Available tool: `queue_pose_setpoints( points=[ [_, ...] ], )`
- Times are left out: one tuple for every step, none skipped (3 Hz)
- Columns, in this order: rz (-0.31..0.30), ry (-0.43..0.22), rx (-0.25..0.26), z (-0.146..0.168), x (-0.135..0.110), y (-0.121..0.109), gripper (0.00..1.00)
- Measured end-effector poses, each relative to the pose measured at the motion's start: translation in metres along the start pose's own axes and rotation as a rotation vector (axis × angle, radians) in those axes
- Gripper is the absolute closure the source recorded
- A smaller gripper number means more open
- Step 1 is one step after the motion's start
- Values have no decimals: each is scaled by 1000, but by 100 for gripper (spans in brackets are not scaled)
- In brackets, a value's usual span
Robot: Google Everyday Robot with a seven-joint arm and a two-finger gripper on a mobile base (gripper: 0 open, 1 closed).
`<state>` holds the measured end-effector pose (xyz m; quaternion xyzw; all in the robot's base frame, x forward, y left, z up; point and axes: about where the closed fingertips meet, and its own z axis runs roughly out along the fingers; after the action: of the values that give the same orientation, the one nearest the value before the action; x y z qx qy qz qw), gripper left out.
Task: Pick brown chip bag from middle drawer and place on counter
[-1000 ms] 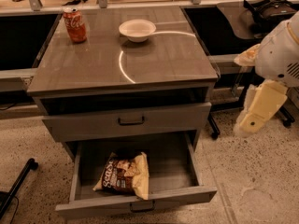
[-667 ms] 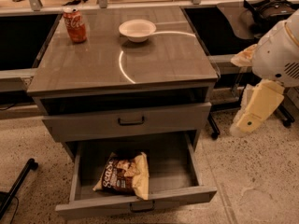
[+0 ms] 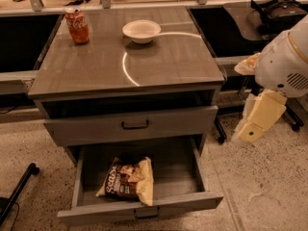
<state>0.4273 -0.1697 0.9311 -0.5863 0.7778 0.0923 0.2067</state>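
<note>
The brown chip bag (image 3: 127, 179) lies flat in the open middle drawer (image 3: 183, 202), at its front and slightly left of centre, with its white lettering facing up. The drawer is the lowest one and is pulled fully out. The counter (image 3: 101, 64) is the glossy grey-brown cabinet top. My arm's white body (image 3: 284, 61) is at the right of the cabinet. My gripper (image 3: 251, 130) hangs as a cream part below it, to the right of the drawers, at about the height of the closed upper drawer, well apart from the bag.
A red soda can (image 3: 77, 26) stands at the counter's back left and a white bowl (image 3: 141, 31) at its back centre. The drawer above (image 3: 132, 124) is shut. Dark side tables (image 3: 262, 18) flank the cabinet. A black leg (image 3: 19, 189) lies on the floor at left.
My arm and gripper have shifted slightly left and down, toward the cabinet's right side. The bag, drawer, can and bowl have not moved.
</note>
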Motion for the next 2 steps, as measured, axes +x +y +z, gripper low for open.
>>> queue_pose_setpoints(
  points=[
    [44, -10, -1, 22, 1, 10, 0],
    [91, -13, -10, 52, 1, 21, 0]
  ],
)
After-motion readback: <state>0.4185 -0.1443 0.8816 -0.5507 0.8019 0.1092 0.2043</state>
